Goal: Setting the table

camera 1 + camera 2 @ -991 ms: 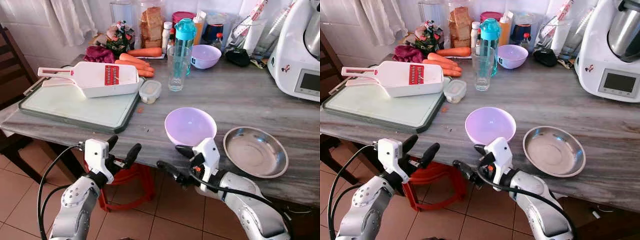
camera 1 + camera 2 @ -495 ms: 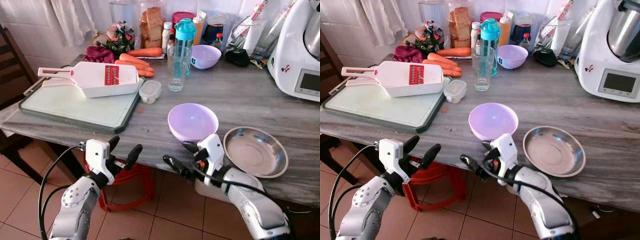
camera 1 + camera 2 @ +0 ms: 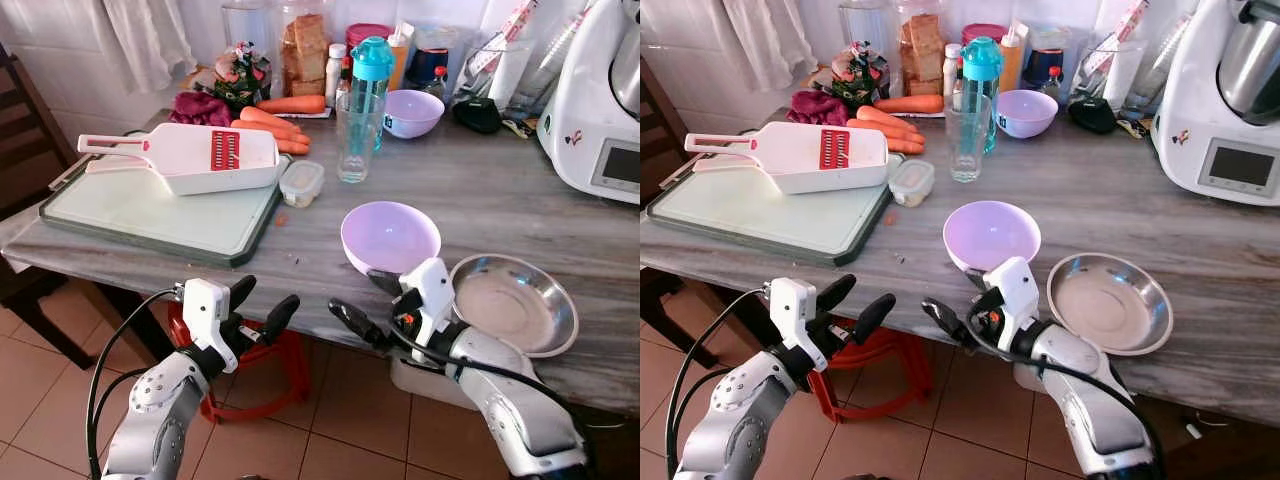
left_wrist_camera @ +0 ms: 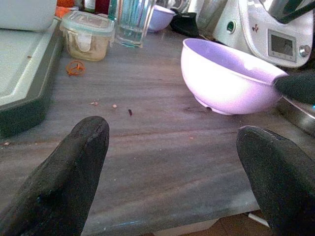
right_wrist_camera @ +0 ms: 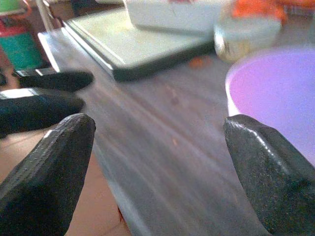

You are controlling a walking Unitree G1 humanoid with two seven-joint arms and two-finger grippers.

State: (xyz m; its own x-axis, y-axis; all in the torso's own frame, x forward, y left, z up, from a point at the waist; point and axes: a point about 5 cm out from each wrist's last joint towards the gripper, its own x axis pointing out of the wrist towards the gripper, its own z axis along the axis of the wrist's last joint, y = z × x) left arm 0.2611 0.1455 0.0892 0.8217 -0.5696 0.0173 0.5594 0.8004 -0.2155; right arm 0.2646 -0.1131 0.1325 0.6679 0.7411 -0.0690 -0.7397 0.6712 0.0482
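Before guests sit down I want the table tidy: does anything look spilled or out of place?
Small orange scraps and dark crumbs lie on the table between the cutting board and the lilac bowl. The slicer and loose carrots also sit out. Nothing looks tipped or broken.

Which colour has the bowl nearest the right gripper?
Light purple; the bowl shows best in the right eye view.

Grey wooden table (image 3: 520, 205), terracotta tile floor (image 3: 40, 400)
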